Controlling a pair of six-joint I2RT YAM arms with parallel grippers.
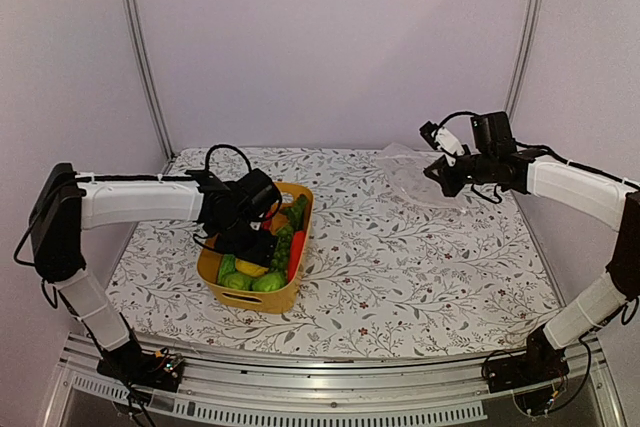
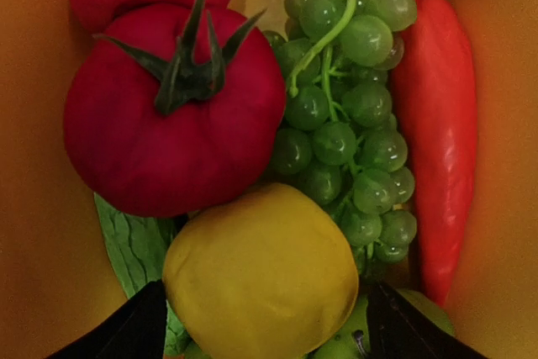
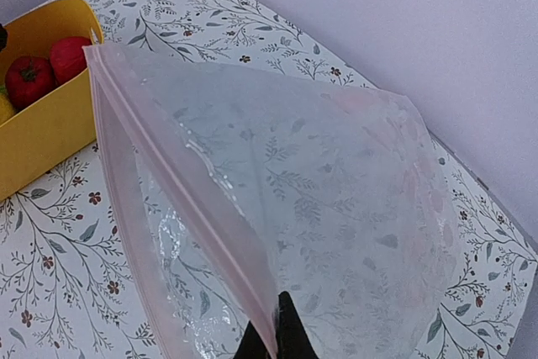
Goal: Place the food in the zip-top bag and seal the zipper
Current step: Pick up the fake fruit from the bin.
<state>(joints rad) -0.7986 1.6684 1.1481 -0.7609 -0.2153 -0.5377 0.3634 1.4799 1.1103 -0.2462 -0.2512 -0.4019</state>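
Right tool [image 3: 274, 335] pinches the zip-top bag [image 3: 336, 199] at its zipper [image 3: 172, 187], bag apparently raised above the surface [image 3: 50, 279], yellow basket [image 3: 38, 136] nearby.

Basket [image 1: 262, 302] walls hem tomato [image 2: 172, 115], grapes [image 2: 345, 124], lemon [image 2: 261, 271]; gaps seemingly too tight. Open table [image 1: 400, 267] toward raised zip-top bag [image 1: 405, 172].

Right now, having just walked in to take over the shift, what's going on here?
The left gripper is down in the yellow basket, jaws open on either side of the lemon, with nothing gripped yet. The right gripper is shut on the zipper edge of the zip-top bag, holding it off to the basket's right. The bag is empty.
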